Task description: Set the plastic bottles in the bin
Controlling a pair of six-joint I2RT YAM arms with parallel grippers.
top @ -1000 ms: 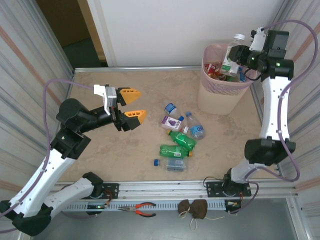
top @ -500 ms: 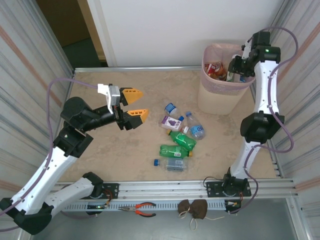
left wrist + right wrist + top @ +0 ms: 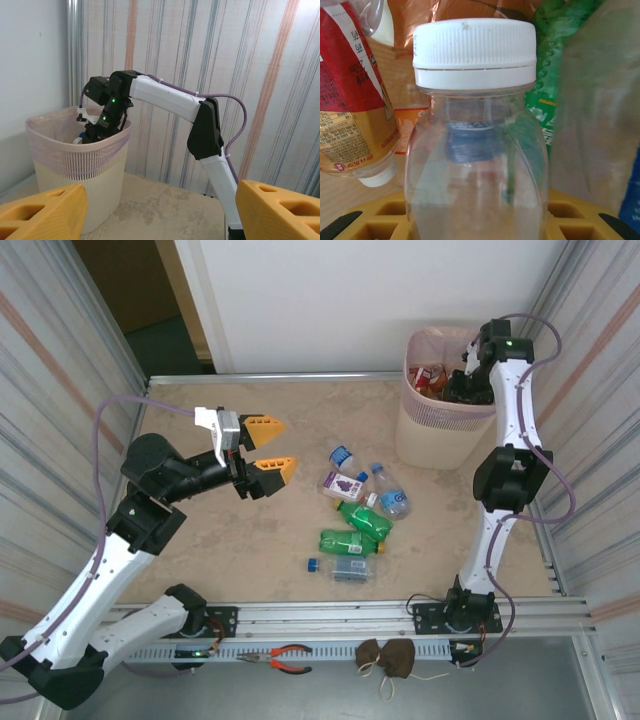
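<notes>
My right gripper (image 3: 463, 388) reaches down into the pale-pink bin (image 3: 432, 425) at the back right. It is opening around a clear bottle (image 3: 476, 150) with a white cap, still between the yellow fingers (image 3: 367, 220). Behind that bottle lie a red-labelled bottle (image 3: 347, 95) and a green one (image 3: 547, 95). Several bottles lie on the table's middle: a purple-labelled one (image 3: 345, 483), clear ones (image 3: 388, 492), two green ones (image 3: 365, 518) and a blue-capped one (image 3: 342, 569). My left gripper (image 3: 264, 448) hovers open and empty left of that pile, and its wrist view faces the bin (image 3: 75, 160).
Striped curtains close in the left and right sides. The right arm's white links (image 3: 220, 170) rise beside the bin. Bare tan table (image 3: 200, 420) lies between the left gripper and the back rail. Pliers (image 3: 285, 658) lie on the front ledge.
The right arm has swung over and lowered the clear bottle from above the rim down into the bin. The left arm has barely shifted.
</notes>
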